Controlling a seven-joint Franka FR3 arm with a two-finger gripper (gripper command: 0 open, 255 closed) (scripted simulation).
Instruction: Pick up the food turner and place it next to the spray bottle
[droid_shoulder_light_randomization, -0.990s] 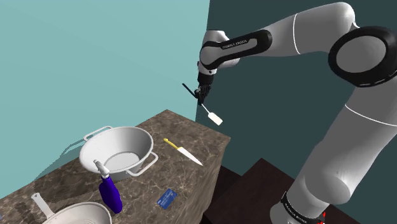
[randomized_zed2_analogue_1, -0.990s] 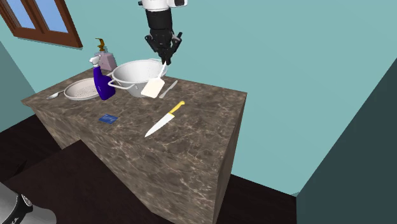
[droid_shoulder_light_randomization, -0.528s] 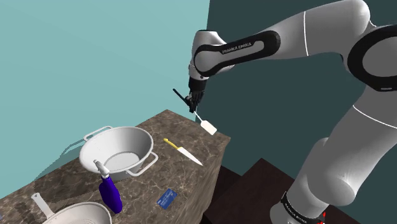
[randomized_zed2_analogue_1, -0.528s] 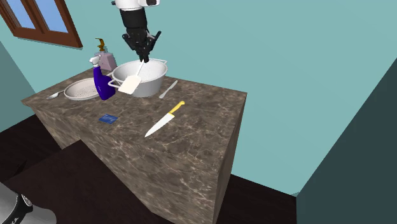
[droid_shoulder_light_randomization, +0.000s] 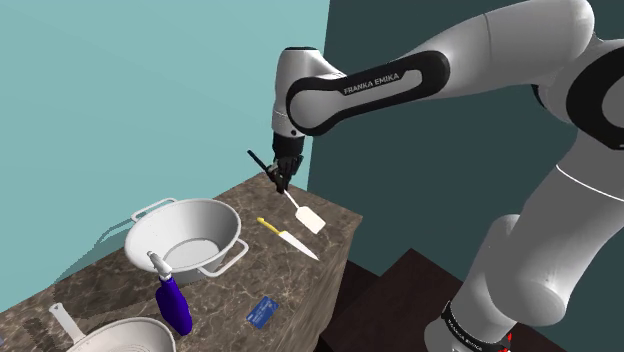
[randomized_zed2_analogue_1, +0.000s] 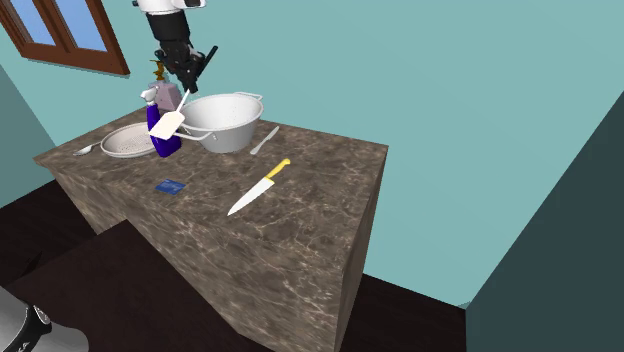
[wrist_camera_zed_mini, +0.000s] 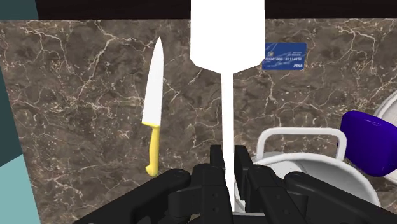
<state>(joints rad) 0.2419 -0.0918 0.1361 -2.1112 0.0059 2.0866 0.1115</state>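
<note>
"FRANKA EMIKA" on arm; "VISA" on blue card.

Teal walls, brown-framed window, dark floor.

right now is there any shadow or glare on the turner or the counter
Wrist view: the turner renders flat white, no shading or glare; the knife casts no shadow on the counter. Shoulder view: the bowl shows soft shading inside.
</note>
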